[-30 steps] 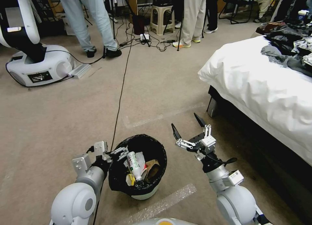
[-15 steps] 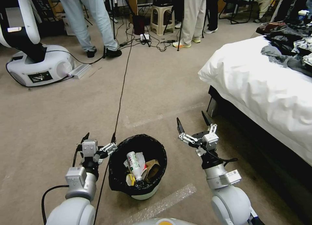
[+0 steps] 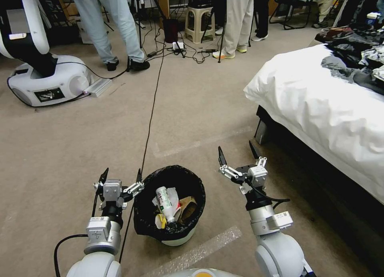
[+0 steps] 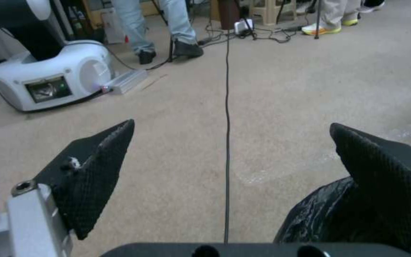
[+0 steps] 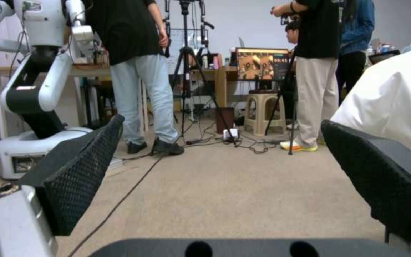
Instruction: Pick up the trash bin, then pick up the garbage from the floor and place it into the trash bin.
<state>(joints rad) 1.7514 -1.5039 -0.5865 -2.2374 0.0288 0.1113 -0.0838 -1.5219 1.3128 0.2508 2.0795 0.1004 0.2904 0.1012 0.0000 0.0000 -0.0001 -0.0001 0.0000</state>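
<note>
The trash bin [image 3: 199, 187], a white bucket lined with a black bag, stands on the carpet between my two arms. Garbage lies inside it: a white plastic bottle [image 3: 165, 203], brown paper [image 3: 187, 207] and a yellow wrapper [image 3: 161, 220]. My left gripper [image 3: 122, 175] hovers open just left of the bin's rim, clear of it. In the left wrist view the left gripper [image 4: 232, 125] is spread wide, with the black bag [image 4: 317, 217] beside one finger. My right gripper [image 3: 236, 151] is open to the right of the bin and holds nothing; the right wrist view shows the right gripper [image 5: 222, 121] empty.
A black cable [image 3: 150, 117] runs across the carpet to the bin's left side. A bed with a white sheet [image 3: 320, 101] fills the right. Another robot's white base [image 3: 48, 83] sits far left. People's legs, a stool and tripods stand at the back. A tape strip [image 3: 200, 251] lies near me.
My left gripper has come off the bin's rim and drawn away to the left, fingers open. The right gripper has shifted slightly right. The bin has not moved.
</note>
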